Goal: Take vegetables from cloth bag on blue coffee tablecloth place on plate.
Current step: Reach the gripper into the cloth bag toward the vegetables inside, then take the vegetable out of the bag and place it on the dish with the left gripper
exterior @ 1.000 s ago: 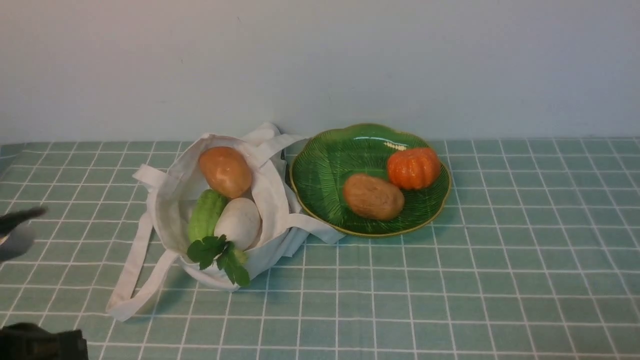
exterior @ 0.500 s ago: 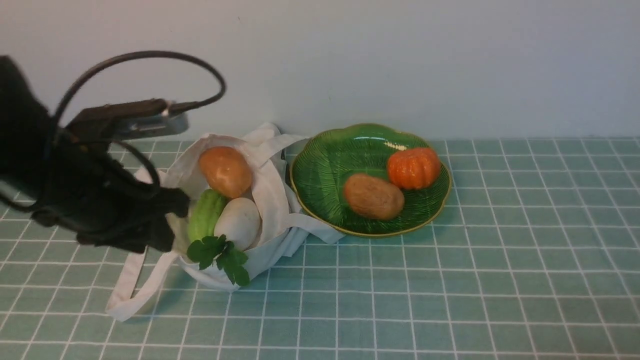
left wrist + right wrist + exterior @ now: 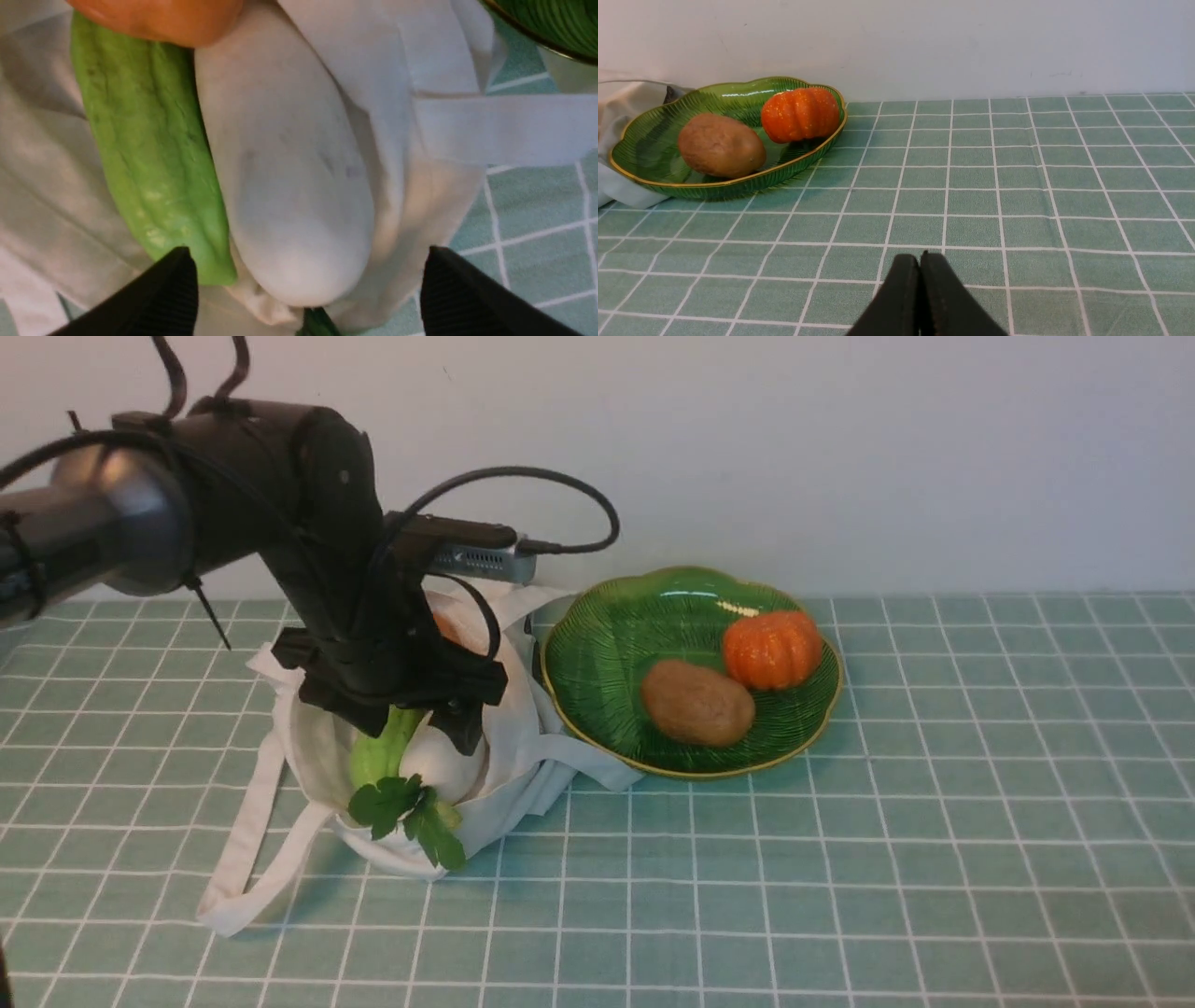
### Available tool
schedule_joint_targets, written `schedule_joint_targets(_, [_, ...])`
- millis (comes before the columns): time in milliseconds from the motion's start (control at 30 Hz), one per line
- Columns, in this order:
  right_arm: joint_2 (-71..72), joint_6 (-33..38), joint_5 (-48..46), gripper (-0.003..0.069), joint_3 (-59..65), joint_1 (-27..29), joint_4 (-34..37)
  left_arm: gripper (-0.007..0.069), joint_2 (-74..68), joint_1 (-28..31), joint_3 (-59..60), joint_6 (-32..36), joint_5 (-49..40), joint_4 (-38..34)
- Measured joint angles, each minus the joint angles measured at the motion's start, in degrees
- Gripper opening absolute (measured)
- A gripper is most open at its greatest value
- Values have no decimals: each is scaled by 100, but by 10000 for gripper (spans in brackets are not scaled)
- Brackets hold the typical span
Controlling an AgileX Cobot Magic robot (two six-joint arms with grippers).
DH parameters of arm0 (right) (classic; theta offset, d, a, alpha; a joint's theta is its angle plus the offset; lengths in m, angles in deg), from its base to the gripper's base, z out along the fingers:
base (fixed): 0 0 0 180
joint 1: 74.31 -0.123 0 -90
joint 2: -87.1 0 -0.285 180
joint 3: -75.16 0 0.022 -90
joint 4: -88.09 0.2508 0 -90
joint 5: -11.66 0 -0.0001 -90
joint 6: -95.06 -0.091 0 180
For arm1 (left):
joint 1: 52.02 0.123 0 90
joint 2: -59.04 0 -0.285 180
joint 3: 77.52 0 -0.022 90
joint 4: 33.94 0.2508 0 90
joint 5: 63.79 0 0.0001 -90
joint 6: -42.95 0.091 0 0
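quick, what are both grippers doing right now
Left gripper: open over the cloth bag, holding nothing.
Right gripper: closed, fingertips together, holding nothing.

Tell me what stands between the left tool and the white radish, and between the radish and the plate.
Nothing visible stands between the open left tool and the white radish. Toward the plate, the cloth bag's raised side and a strap lie between.
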Motion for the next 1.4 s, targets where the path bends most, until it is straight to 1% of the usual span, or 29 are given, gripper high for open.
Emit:
schedule_joint_targets(133, [0, 0, 0, -15, 0, 0, 0, 584, -228, 0, 0, 0, 143, 162])
schedule_joint_targets(500, [0, 0, 0, -15, 0, 0, 0, 582, -835, 0, -23, 0, 588, -150])
schedule_joint_targets(533, [0, 0, 0, -15, 0, 0, 0, 573, -881, 0, -32, 0, 639, -162])
schedule_joint_targets(633, [0, 0, 0, -15, 0, 0, 0, 502, -963, 0, -31, -5, 637, -156])
schedule_joint_targets(700, [0, 0, 0, -15, 0, 0, 0, 501, -963, 0, -38, -5, 614, -156])
schedule_joint_targets(967, [0, 0, 0, -15, 0, 0, 0, 501, -279, 0, -128, -5, -230, 470])
schedule_joint_targets(1000, [0, 0, 0, -15, 0, 0, 0, 501, -48, 0, -139, -5, -480, 630])
schedule_joint_targets(1033, [0, 0, 0, -15, 0, 0, 0, 501, -20, 0, -148, -5, -515, 671])
schedule_joint_targets(1100, [0, 0, 0, -15, 0, 0, 0, 501, 272, 0, -168, -5, -1057, 925])
schedule_joint_targets(1167, [0, 0, 0, -15, 0, 0, 0, 501, 418, 0, -168, -5, -1255, 1096])
schedule_joint_targets(1300, [0, 0, 0, -15, 0, 0, 0, 501, 649, 0, -179, 38, -1307, 1331])
schedule_joint_targets(1400, [0, 0, 0, -15, 0, 0, 0, 501, 733, 0, -373, -4, -1196, 1076])
